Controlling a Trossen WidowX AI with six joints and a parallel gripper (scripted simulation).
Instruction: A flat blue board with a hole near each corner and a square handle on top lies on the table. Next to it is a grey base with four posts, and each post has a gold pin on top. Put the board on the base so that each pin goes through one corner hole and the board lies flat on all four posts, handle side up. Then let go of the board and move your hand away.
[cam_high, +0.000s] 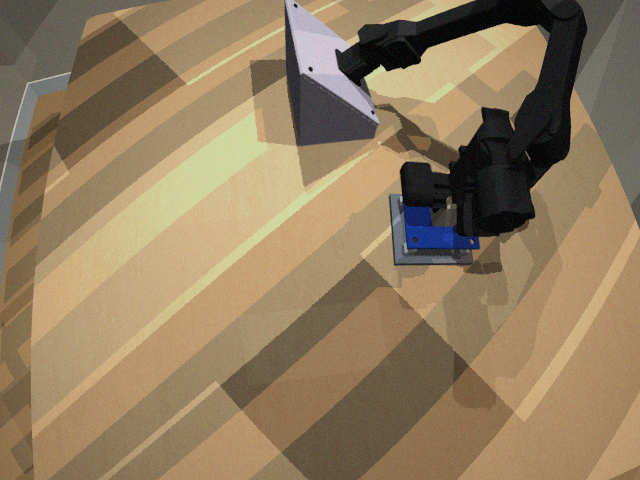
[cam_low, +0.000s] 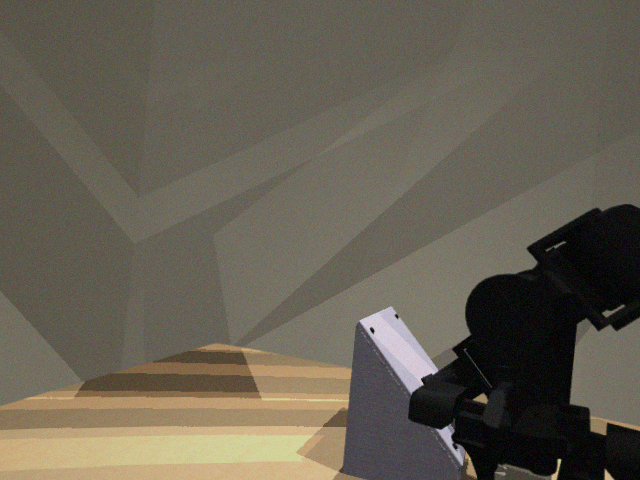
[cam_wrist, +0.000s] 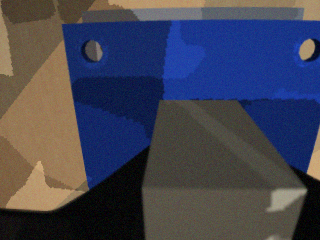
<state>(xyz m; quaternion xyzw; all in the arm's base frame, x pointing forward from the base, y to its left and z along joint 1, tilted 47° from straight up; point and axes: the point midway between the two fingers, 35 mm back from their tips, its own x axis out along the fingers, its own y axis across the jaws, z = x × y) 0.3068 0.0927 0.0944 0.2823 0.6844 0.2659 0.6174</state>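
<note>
The square grey handle (cam_high: 451, 214) (cam_low: 527, 472) (cam_wrist: 220, 150) is pinched between the fingers of the claw (cam_high: 445, 209) (cam_wrist: 199, 154). Below it, the blue board (cam_high: 434, 237) (cam_wrist: 120, 65) is held over the grey base (cam_high: 399, 242) (cam_wrist: 250, 13), offset so that strips of the base are left uncovered along two sides. Well apart, a pale sloped block (cam_high: 330, 108) (cam_low: 400, 413) is seen, with the arm (cam_high: 560, 87) (cam_low: 542, 330) mounted on its slanted face.

The board (cam_high: 434, 237) (cam_wrist: 120, 60) is blue, its handle (cam_wrist: 220, 145) grey, the wedge (cam_high: 330, 56) (cam_low: 403, 361) pale lilac, the table (cam_high: 155, 258) (cam_low: 206, 444) striped tan and brown.
</note>
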